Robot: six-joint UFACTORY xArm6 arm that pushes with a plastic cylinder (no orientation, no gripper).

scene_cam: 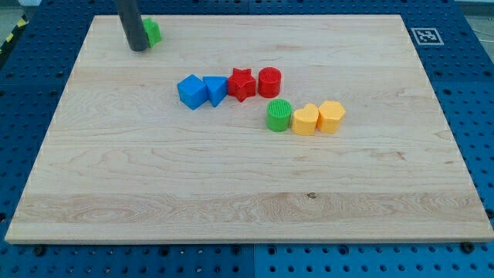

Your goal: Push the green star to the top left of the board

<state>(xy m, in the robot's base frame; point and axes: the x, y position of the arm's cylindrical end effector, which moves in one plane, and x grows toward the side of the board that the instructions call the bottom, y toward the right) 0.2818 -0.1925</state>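
- The arm carries no hand, so there is nothing to be wide, narrow or holding; it ends in a dark smooth rod whose tip rests on the worktop.
- The tip touches the green star, standing on the star's lower-left side and hiding part of it.
- The green star already lies near the worktop's top-left corner, so the push looks to be in its closing step.
- Any next move would seem to call for only a short nudge from the star's right, toward that corner.
- Well apart from the star, toward the worktop's middle, plastic blocks cluster: two blue blocks, a red star, a red cylinder, a ribbed green cylinder, two yellow blocks.
- The worktop is pale grained wood.
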